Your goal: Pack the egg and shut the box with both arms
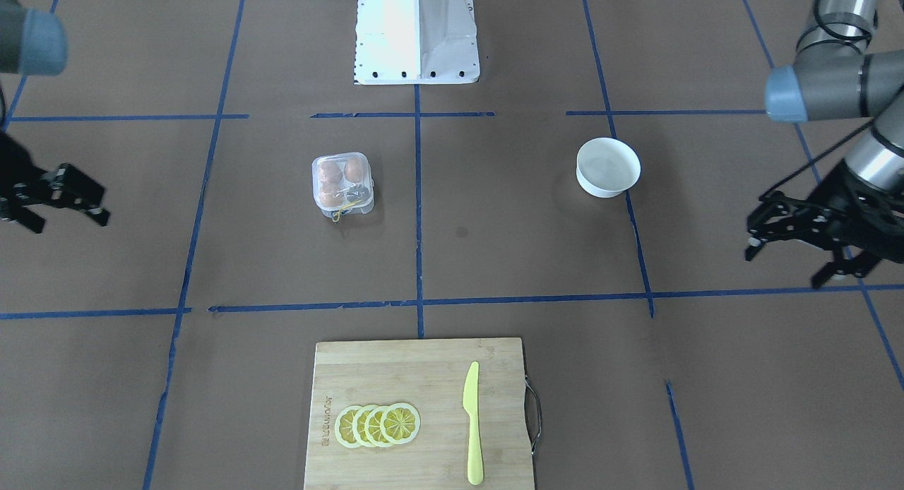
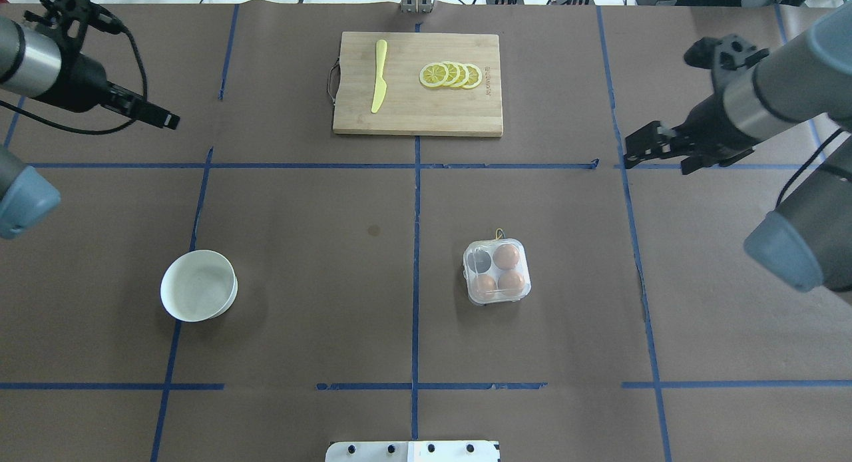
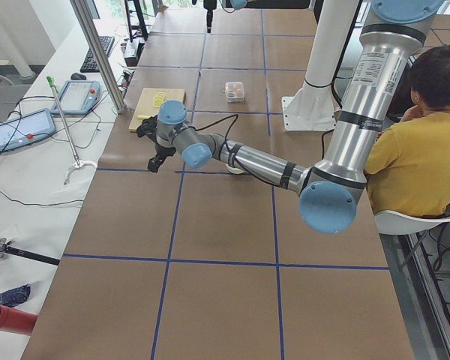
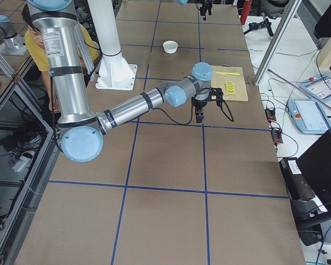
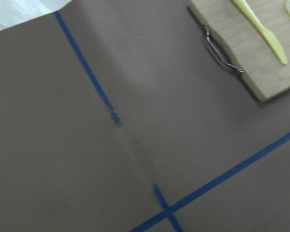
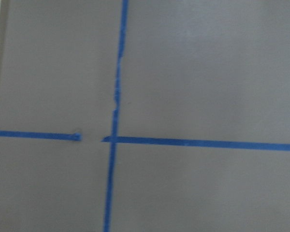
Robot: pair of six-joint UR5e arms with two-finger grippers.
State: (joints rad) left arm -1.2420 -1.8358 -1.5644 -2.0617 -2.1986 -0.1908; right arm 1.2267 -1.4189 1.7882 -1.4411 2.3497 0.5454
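The left tool (image 1: 784,267) is seen spread wide with nothing between its black claw fingers, and the right tool (image 1: 69,224) is likewise held wide and unloaded. Each is hung above the tabletop (image 1: 494,264) at an opposite side, well apart from the box (image 1: 342,184), so that the box is shadowed by neither. No fingers are shown in either wrist view, mostly matte brown covering crossed by blue tape lines (image 1: 418,214). The box is set near the centre, on the robot's right half and near the middle tape line, where it is judged reachable from both sides, as a two-tool closing would require. It is made of thin clear plastic, roughly square with rounded corners. Three smooth, oval, orange-brown eggs (image 2: 506,255) are seated in three of its four round cups, and the fourth cup is seen dark and unfilled. The hinged lid appears to be lying down over the eggs, though whether it is latched cannot be told. A thin yellow band (image 2: 498,235) is seen sticking out at the edge far from the robot. The packing is therefore judged done or nearly so. A round white bowl (image 1: 608,166), smooth-walled, is placed on the robot's left half. Across the tabletop, a pale wooden cutting board (image 1: 424,363) with a wire handle carries a flat yellow knife (image 1: 472,423) and overlapping lemon slices (image 1: 378,425).
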